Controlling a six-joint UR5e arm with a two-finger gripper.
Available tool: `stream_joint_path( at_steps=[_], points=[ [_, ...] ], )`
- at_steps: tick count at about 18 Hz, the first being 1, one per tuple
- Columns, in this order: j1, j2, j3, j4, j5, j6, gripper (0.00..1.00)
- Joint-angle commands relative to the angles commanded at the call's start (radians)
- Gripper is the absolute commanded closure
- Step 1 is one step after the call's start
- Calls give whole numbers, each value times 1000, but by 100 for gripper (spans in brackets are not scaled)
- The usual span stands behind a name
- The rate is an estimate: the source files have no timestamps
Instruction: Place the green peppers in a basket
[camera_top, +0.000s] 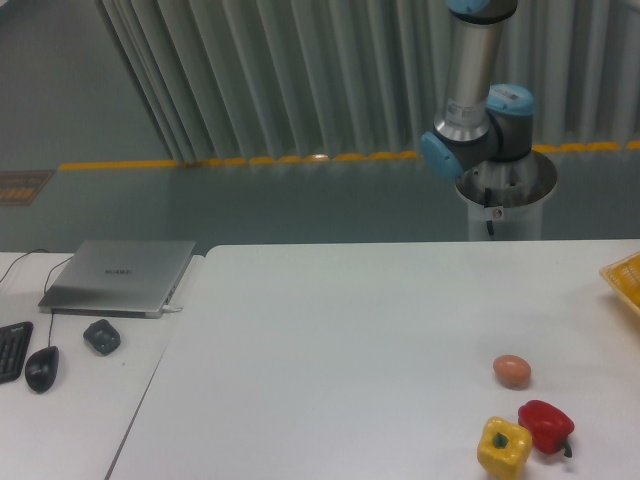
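Pepper hunters came up short: no green pepper showed anywhere, and the claw sat out of shot too, so its grip couldn't be called. Only a corner of the basket (624, 277) peeked in at the right edge, contents hidden. Whether the drop was done, no telling. Red pepper (546, 424), yellow pepper (503, 446) and egg (512, 371) waited on the table (330, 350).

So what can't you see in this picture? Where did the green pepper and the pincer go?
- Green pepper: not in the camera view, so its place cannot be told.
- Pincer: out of frame; only the arm's base joints show.
- Basket: cut off by the right edge; only a yellow rim corner shows, its inside hidden.
- Keyboard: cut off by the left edge.
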Motion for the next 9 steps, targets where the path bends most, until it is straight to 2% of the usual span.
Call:
stream_joint_path(
  at_steps=[9],
  points=[
    [-55, 15, 9, 5, -2, -15, 0]
  ],
)
